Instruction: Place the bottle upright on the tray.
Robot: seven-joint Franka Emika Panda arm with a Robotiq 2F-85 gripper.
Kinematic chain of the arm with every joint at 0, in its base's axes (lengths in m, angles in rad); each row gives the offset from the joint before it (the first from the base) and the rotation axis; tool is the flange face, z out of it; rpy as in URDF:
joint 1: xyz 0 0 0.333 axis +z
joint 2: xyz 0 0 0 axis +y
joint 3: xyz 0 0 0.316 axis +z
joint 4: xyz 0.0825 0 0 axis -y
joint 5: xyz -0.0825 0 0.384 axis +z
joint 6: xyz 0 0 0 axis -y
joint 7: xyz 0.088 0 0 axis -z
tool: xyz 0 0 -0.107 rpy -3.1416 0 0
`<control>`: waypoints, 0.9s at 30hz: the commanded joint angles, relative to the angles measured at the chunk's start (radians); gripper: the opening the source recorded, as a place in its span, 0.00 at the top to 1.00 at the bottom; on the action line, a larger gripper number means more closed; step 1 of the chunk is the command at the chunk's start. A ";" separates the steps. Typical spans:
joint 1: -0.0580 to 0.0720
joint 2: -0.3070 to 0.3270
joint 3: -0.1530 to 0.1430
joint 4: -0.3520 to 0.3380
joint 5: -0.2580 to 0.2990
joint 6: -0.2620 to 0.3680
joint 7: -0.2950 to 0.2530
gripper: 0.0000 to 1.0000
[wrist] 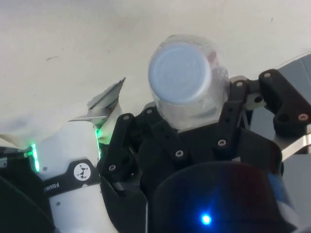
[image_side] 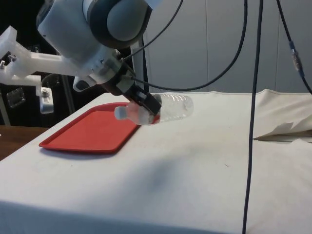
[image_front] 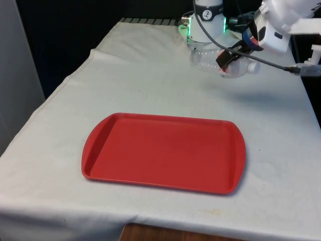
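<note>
Unevenly and rather dimly lit from overhead, with the white cloth on the worktop looking greyish. Soft, faint shadow on the cloth beneath the lifted bottle in the side view. Mild sheen along the red tray rim. Dark behind the worktop's far edge. Bottle cap close and slightly blurred from the wrist.

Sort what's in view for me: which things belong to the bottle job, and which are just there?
Job:
- clear plastic bottle with a white cap, held on its side above the table
- flat red plastic tray, nothing on it
- black two-finger gripper, shut on the bottle

Just there:
- white cloth over the table
- black cable hanging
</note>
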 commanded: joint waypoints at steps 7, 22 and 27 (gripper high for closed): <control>-0.011 -0.021 0.000 -0.016 0.022 0.052 -0.003 1.00; -0.022 -0.054 -0.003 -0.024 0.050 0.088 -0.013 1.00; -0.027 -0.071 -0.004 -0.030 0.065 0.102 -0.019 1.00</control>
